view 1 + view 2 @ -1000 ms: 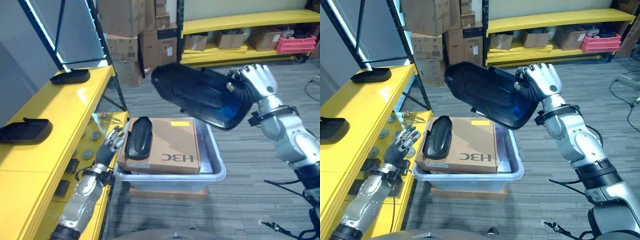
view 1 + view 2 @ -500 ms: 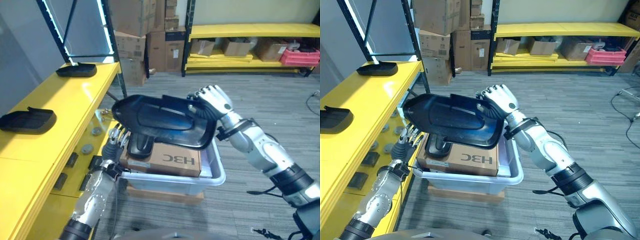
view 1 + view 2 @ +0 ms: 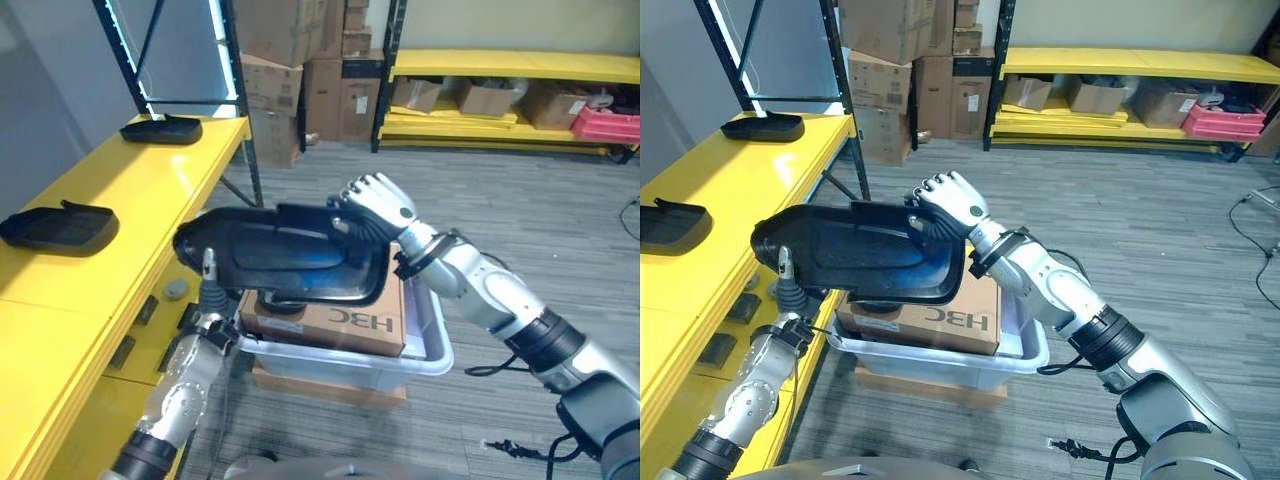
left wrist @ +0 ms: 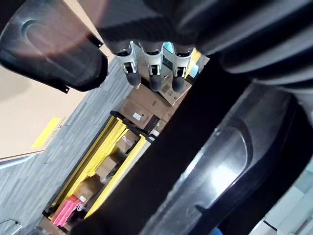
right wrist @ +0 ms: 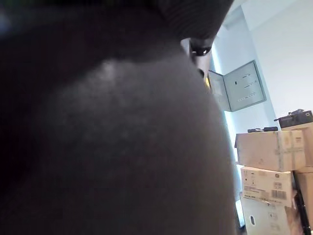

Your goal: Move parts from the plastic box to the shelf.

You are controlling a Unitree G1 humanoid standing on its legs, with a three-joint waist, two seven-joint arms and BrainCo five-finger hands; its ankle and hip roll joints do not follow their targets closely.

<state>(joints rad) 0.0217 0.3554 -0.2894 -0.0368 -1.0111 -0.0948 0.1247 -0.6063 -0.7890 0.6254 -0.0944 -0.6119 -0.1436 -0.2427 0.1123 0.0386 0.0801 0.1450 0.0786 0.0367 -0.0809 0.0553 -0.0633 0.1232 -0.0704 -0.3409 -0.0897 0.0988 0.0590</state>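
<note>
Near field, 6 o'clock: clear plastic box [image 3: 432, 352] sits on cardboard on grey striped carpet [image 3: 560, 230], a cardboard carton [image 3: 345, 318] lying in it. A smaller black moulded part [image 4: 49, 46] lies on top of the carton, mostly hidden under the held piece in the eye views.

Left hand [image 3: 792, 295] at 8 o'clock, just beside the box's left rim, fingers straight and pointing up, tips free behind the large part's left end, thumb in front of it; nothing gripped. In the left wrist view its fingers [image 4: 154, 66] are a straight row.

Right hand [image 3: 372, 208] at centre, fingers curled over the right edge of the large black moulded part [image 3: 280, 262]. Part is held roughly level, above the carton, its left end reaching toward the shelf edge. Not on the shelf.

9 to 10 o'clock: yellow shelf [image 3: 110, 260], glossy deck, black uprights [image 3: 238, 90]. One black part [image 3: 60, 228] lies on it at 9 o'clock, another black part [image 3: 160, 130] farther back at 11 o'clock, well apart.

Far, 12 o'clock: stacked cardboard boxes [image 3: 300, 70] against the wall. 1 to 2 o'clock: low yellow rack [image 3: 500, 65] with more cartons and a pink crate [image 3: 606, 122].
</note>
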